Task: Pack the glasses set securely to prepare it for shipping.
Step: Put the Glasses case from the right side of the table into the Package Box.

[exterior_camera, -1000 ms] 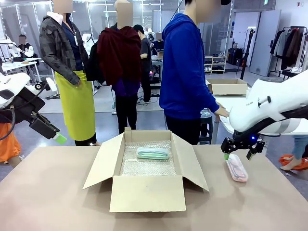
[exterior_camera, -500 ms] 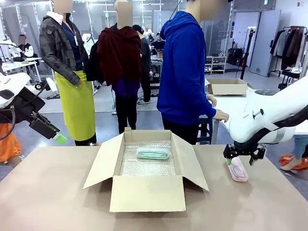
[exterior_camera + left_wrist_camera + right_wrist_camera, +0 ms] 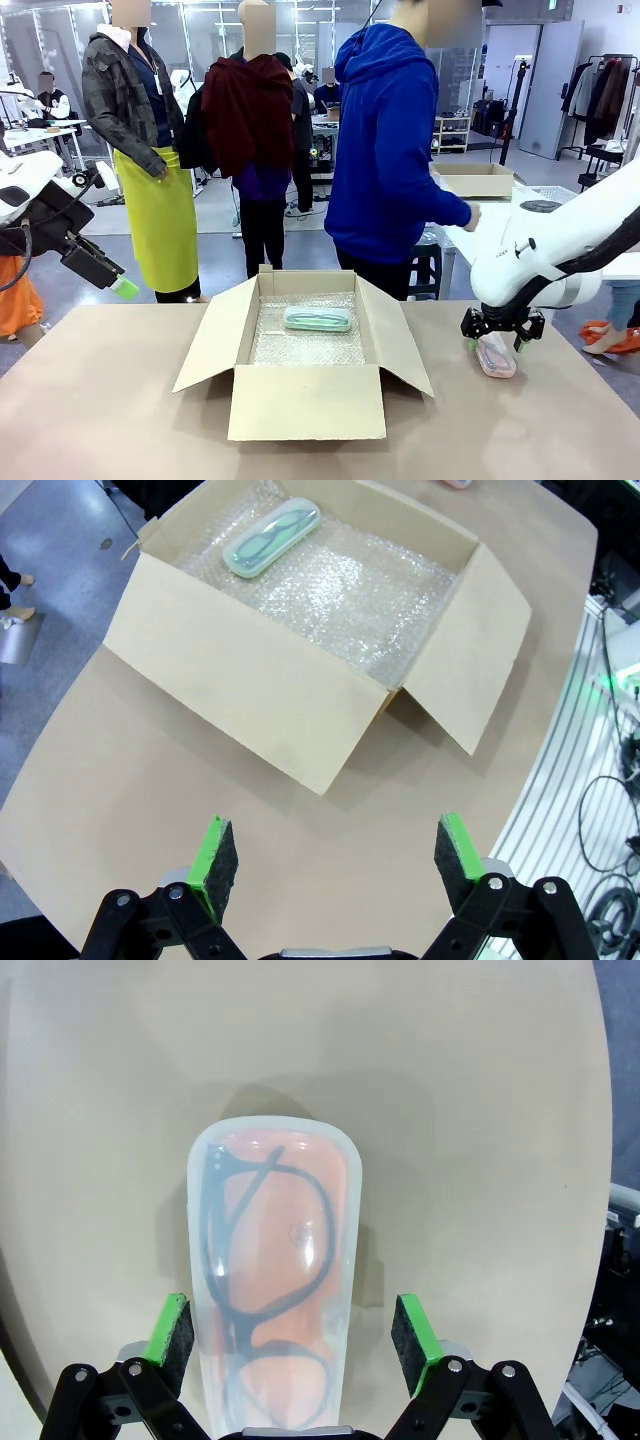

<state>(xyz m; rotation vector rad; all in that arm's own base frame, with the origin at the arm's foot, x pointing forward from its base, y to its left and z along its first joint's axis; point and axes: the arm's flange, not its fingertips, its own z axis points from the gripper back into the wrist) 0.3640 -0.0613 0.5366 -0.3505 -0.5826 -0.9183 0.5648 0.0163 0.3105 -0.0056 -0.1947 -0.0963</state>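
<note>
Your right gripper [image 3: 291,1335] straddles the pink case [image 3: 270,1280], jaws spread, not gripping | your left gripper [image 3: 330,855] hangs released, empty | mint-green case [image 3: 272,538] lies in the box [image 3: 250,690].

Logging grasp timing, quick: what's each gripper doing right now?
Left gripper: open, empty.
Right gripper: open, jaws straddling the pink case, not yet clamped on it.

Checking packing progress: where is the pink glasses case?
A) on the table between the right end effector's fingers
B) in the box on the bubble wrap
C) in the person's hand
A: the pink case lies on the table with the right end effector open around it; the box holds the mint case.
</note>
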